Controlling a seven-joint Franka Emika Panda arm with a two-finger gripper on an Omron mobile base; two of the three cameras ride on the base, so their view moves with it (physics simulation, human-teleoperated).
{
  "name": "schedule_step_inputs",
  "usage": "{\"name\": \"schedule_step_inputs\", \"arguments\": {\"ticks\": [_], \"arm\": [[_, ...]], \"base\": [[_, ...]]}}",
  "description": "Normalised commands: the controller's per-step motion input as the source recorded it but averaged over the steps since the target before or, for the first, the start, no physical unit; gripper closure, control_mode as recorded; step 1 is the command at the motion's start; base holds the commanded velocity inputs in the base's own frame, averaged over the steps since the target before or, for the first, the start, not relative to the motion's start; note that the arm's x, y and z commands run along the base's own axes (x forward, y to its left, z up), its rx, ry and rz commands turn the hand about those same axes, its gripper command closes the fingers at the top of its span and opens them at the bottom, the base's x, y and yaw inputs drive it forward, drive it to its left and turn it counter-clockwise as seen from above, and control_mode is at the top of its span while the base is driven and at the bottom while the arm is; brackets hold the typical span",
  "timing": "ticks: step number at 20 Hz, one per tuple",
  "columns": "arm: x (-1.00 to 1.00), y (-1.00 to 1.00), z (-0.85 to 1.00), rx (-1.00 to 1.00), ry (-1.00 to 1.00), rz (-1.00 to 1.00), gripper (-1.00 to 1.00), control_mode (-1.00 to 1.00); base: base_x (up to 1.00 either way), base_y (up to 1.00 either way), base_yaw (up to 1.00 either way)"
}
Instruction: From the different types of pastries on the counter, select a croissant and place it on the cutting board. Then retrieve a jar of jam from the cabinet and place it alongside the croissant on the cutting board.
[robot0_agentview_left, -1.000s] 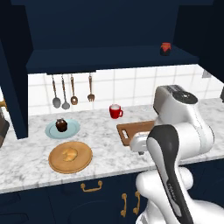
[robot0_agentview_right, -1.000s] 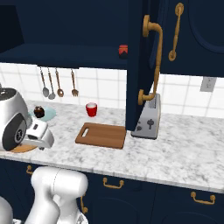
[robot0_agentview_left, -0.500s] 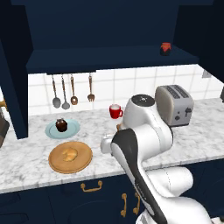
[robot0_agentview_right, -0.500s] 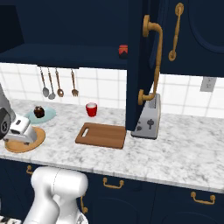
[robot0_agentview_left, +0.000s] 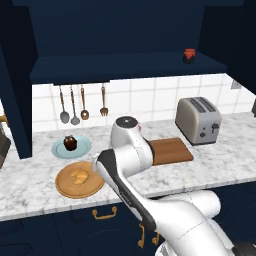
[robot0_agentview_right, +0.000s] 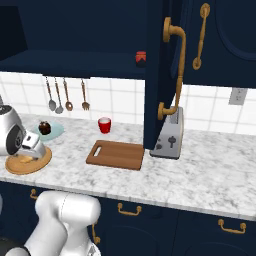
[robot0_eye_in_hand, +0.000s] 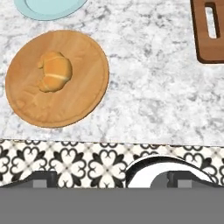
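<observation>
Hand view, looking down on the counter: the croissant lies on a round wooden plate, left of centre on it, with the rim of a pale blue plate just beyond and the slot-handle end of the cutting board at the upper right, well apart from the croissant. Patterned black-and-white floor tiles show past the counter's front edge. The gripper's fingertips are not clearly shown, so whether the pincer is wide or narrow cannot be told.

Left base view: the arm bends over the counter between the round wooden plate and the cutting board. A dark chocolate pastry sits on the blue plate. The jar of jam stands on the cabinet shelf (right end, above a silver toaster). Four utensils hang on the tiled wall.

Right base view: a red mug stands behind the cutting board; the gripper hangs over the wooden plate, its jaws too small to judge. No readable writing appears on any item.
</observation>
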Motion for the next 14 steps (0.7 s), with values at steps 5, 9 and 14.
{"name": "schedule_step_inputs", "arguments": {"ticks": [5,9,14], "arm": [[0.35,0.24,0.23,0.05,-0.05,0.0,-1.0,-1.0],[0.3,0.49,-0.15,0.0,0.0,0.0,-1.0,-1.0],[0.41,0.47,-0.37,0.0,0.0,0.0,-1.0,-1.0]], "base": [[0.0,0.0,0.0],[0.0,0.0,0.0],[0.0,0.0,0.0]]}}
